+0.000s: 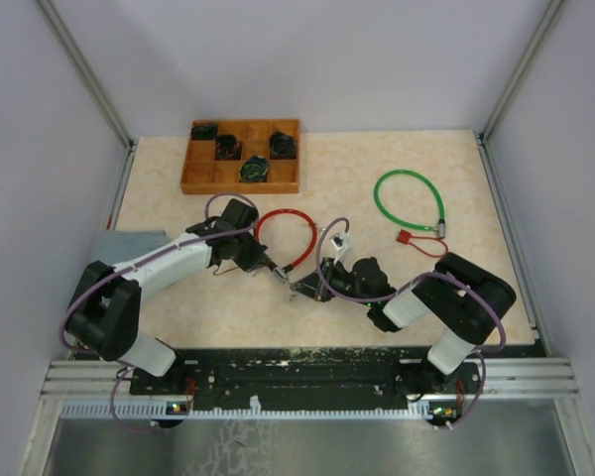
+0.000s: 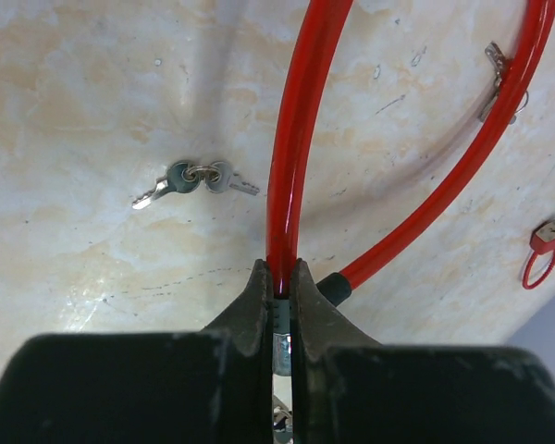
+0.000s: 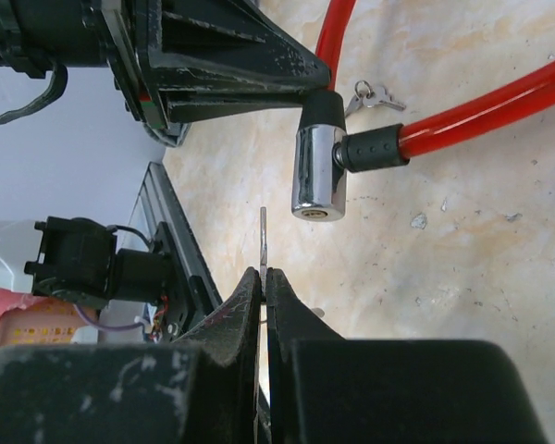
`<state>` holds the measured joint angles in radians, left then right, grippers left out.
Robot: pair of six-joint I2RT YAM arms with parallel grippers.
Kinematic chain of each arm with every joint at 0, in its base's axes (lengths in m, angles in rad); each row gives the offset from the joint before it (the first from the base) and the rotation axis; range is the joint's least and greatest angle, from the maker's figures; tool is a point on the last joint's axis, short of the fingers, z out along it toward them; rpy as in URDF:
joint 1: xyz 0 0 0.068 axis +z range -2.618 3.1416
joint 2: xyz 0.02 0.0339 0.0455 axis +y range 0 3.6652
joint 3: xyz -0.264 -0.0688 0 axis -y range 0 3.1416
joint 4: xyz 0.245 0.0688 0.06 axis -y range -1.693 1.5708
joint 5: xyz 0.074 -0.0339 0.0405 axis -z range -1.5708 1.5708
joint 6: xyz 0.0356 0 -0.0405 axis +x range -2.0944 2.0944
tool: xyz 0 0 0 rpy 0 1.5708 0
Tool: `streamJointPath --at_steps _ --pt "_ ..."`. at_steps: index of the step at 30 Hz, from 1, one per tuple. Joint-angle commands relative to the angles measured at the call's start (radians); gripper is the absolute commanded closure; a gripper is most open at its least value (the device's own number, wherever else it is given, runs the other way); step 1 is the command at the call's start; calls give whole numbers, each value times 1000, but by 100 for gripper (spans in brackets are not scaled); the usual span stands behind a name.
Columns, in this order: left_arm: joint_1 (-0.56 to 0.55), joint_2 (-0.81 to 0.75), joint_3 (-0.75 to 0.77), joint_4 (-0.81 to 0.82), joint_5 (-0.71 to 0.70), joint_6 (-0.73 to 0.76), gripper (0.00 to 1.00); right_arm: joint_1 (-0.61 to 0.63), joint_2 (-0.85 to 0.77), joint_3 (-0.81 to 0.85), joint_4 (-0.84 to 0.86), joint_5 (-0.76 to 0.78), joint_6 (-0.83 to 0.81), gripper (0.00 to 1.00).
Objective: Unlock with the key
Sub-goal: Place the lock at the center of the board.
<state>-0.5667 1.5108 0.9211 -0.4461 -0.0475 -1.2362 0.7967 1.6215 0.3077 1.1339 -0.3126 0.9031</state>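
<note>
Two pairs of fingers meet low on the counter (image 1: 357, 159). The right fingers (image 3: 245, 310) pinch a key (image 3: 263, 236), its tip just beside the silver lock cylinder (image 3: 318, 176), not touching. The left fingers (image 2: 254, 296) clamp the red cable (image 2: 296, 139) at that lock. Spare keys (image 2: 194, 178) lie beyond.

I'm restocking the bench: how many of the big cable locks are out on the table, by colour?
Red cable lock: 1
Green cable lock: 1
Total: 2
</note>
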Motion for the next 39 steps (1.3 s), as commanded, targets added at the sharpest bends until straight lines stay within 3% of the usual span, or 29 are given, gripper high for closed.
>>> streamJointPath --at_steps 1,13,15,17,20,32,39 --pt "21 8 -9 63 42 -18 100 9 22 8 106 -14 53 100" --pt "28 105 42 21 28 100 95 -22 -16 -15 56 -4 1 100" --pt "27 121 51 21 39 118 86 -22 -25 -20 46 2 -9 100" --pt "27 131 58 31 59 133 70 -22 -35 -23 32 9 -17 100" --pt "25 145 73 21 76 152 61 -22 -52 -27 12 15 -30 100" --pt "-1 155 76 -89 58 172 50 -22 -113 -41 -44 43 -79 100" --pt "-16 222 151 -156 20 186 50 -22 -111 -47 -29 36 -89 100"
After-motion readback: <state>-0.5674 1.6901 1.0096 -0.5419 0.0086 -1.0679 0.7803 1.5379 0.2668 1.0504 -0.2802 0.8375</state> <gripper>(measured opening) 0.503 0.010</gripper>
